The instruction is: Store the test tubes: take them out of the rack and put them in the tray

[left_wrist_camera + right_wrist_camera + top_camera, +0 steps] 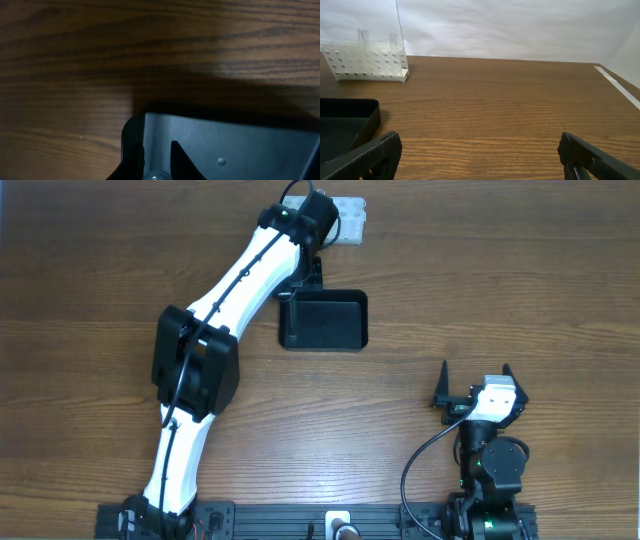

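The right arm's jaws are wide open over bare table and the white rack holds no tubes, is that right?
Not quite: the rack holds test tubes, standing upright in the right wrist view. The open jaws part is correct.

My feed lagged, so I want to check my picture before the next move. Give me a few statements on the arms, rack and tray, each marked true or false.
1. The right gripper has its fingers open and holds nothing. True.
2. The rack is empty. False: tubes stand upright in it.
3. The left gripper is over a corner of the tray. True.
4. The right gripper hangs over the tray. False: it is over bare table, apart from the tray and near its own base.
5. Seen from the arm bases, the rack lies beyond the tray. True.
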`<state>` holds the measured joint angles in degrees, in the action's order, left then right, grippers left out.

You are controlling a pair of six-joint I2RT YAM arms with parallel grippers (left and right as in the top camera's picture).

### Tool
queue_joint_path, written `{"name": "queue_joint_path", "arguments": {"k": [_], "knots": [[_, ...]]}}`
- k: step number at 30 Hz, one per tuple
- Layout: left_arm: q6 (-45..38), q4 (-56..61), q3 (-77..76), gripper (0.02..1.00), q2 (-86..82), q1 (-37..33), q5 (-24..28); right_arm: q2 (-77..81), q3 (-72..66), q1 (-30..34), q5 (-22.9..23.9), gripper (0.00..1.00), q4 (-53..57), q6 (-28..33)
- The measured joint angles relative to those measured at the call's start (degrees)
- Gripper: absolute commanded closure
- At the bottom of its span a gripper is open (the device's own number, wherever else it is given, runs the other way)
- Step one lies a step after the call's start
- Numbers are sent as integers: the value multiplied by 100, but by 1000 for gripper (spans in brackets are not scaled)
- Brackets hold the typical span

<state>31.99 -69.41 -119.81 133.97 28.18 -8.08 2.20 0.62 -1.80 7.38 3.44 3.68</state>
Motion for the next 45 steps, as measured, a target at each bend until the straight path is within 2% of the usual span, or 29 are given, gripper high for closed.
{"name": "queue_joint_path", "arguments": {"k": [29,33,34,36,40,45], "knots": [[-162,114,-2,934,354,-7,61,0,0,0,0,7,0,-2],[-162,153,-2,860,382,-7,66,0,0,0,0,7,0,-2],[-162,153,-2,759,382,-7,66,0,0,0,0,9,0,-2],[-170,155,-2,673,385,-7,66,0,0,0,0,9,0,-2],[-232,151,-2,557,385,-9,131,0,0,0,0,7,0,-2],[-245,149,-2,461,382,-52,387,0,0,0,0,7,0,0]]}}
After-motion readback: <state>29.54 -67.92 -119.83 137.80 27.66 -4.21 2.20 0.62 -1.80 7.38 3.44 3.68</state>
